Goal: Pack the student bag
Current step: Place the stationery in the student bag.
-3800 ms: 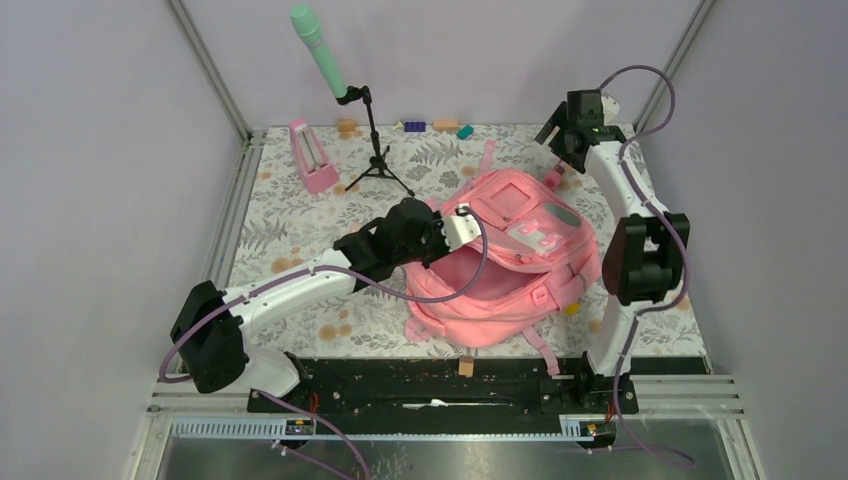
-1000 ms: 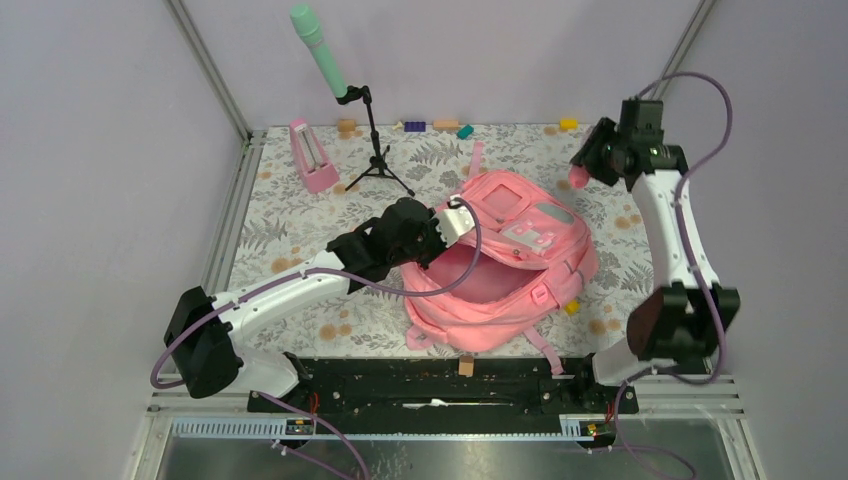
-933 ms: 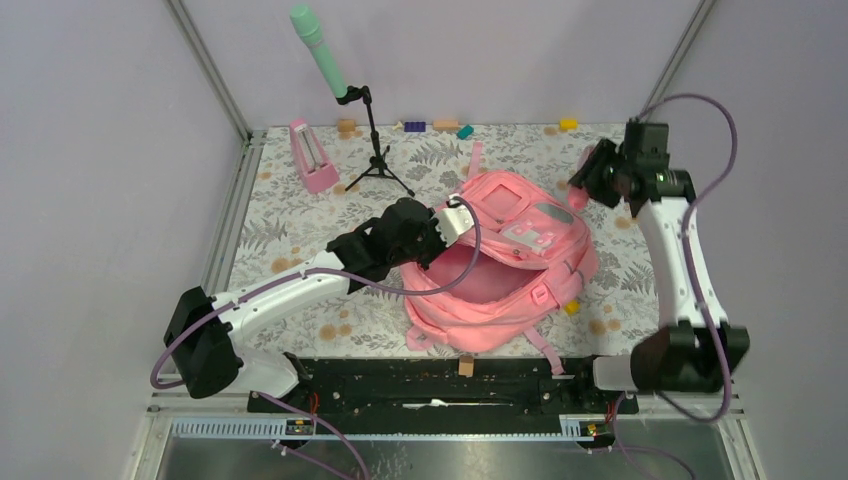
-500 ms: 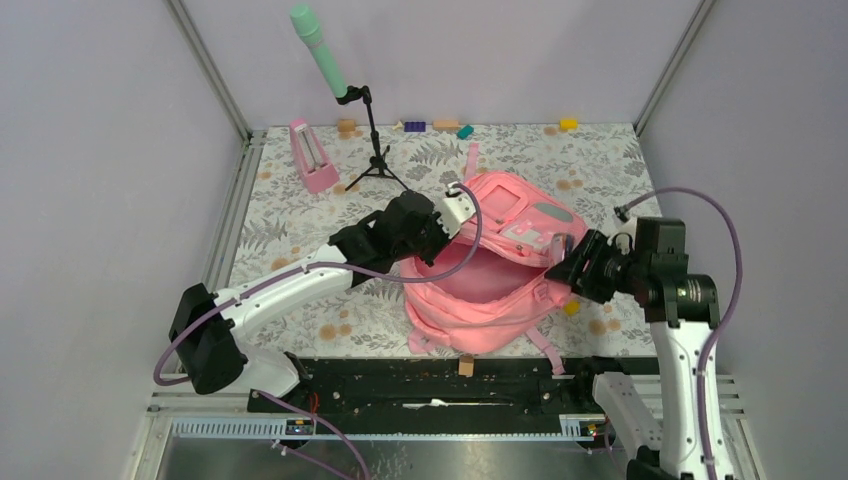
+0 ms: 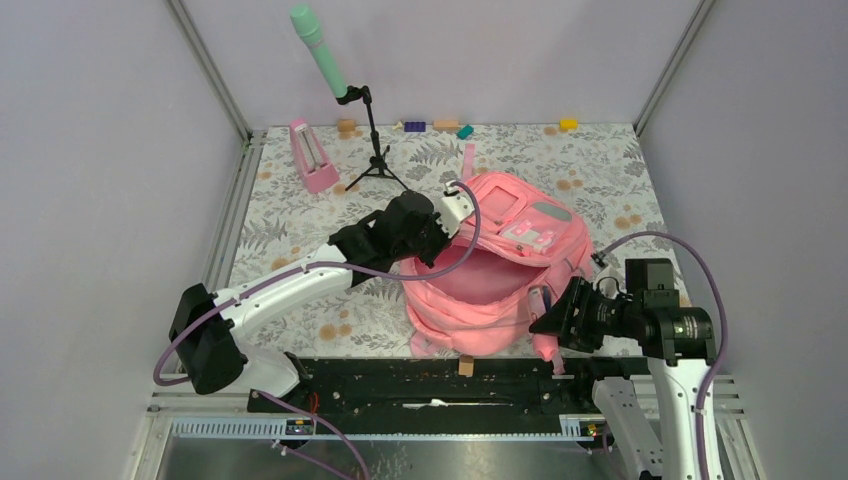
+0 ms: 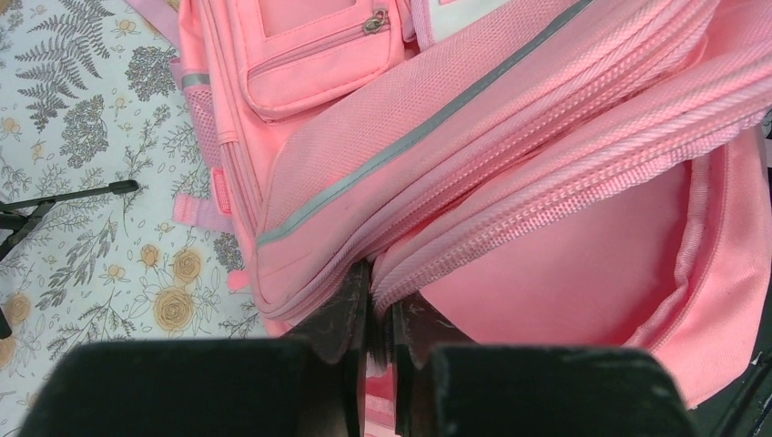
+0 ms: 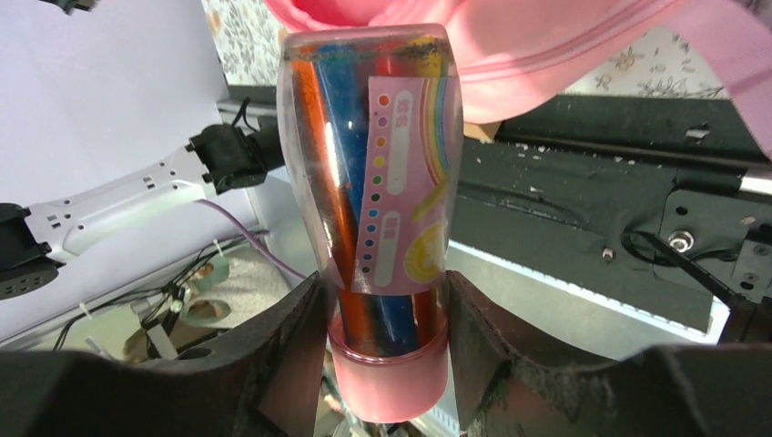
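- In the last second the right arm has swung from the far right corner of the table [image 5: 300,230] round to the near side. It now sits high by the near right edge of the student bag [image 5: 500,205].
- The right claw [image 7: 382,309] has kept its load through that move: it is clamped round the pink-capped base of a pen tube [image 7: 378,164]. The tube is clear, with a rainbow label and coloured sticks inside.
- In the right wrist view the tube's rounded top sits just under pink fabric. We cannot tell whether they touch.
- The left claw [image 6: 369,323] has hardly moved. It is closed on the zip edge of the bag's upper flap and holds the mouth lifted open.
- The bag lies in the middle of the table, its pink lining showing toward the near side.
- We judge the carrying is done. What remains is to get the tube past the rim and let it go inside.
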Motion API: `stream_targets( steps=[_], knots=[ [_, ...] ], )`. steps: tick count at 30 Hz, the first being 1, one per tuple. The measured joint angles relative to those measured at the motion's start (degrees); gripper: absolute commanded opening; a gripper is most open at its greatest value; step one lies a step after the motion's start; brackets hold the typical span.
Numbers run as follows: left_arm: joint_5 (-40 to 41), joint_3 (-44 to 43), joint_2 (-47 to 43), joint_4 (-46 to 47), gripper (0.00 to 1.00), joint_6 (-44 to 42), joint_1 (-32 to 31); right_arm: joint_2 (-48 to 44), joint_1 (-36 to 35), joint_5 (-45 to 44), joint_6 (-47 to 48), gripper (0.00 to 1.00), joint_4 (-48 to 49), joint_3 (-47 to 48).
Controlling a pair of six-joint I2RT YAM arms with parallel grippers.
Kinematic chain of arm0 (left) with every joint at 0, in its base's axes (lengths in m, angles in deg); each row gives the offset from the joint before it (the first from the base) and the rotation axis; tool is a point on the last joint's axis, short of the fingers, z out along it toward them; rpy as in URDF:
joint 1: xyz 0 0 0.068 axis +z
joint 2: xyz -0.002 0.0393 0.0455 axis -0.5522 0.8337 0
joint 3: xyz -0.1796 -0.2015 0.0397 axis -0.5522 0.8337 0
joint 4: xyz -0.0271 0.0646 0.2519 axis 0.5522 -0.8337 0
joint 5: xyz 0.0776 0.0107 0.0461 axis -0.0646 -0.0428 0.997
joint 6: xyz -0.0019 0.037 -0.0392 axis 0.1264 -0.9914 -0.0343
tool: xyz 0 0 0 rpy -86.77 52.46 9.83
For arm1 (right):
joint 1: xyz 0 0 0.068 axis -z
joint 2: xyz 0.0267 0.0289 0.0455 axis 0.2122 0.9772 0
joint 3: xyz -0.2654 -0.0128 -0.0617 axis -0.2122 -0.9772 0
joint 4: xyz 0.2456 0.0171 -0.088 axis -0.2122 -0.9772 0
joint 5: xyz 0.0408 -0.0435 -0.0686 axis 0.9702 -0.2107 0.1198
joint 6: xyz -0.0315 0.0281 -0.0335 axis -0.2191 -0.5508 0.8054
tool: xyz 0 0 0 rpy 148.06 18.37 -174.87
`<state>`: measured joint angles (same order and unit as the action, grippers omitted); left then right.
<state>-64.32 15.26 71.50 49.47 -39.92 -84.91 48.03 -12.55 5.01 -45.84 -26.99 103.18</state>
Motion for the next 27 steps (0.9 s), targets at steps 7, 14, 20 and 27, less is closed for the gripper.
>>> stream_targets(
  steps=[7, 14, 20, 27],
  knots=[
    [0.0, 0.0, 0.0, 0.0, 0.0, 0.0, 0.0, 4.6, -7.7, -0.2, -3.7, 0.0, 6.3, -2.4],
    [0.0, 0.0, 0.0, 0.0, 0.0, 0.0, 0.0, 13.0, -14.8, -3.9, -11.1, 0.0, 21.6, -6.0],
    [0.0, 0.0, -0.2, 0.4, 0.0, 0.1, 0.0, 15.3, -16.0, -11.4, -21.1, 0.0, 36.8, -11.7],
    [0.1, 0.0, -0.3, 0.6, 0.0, 0.1, 0.0, 15.0, -17.1, -21.5, -34.1, 0.0, 51.6, -19.6]
  ],
)
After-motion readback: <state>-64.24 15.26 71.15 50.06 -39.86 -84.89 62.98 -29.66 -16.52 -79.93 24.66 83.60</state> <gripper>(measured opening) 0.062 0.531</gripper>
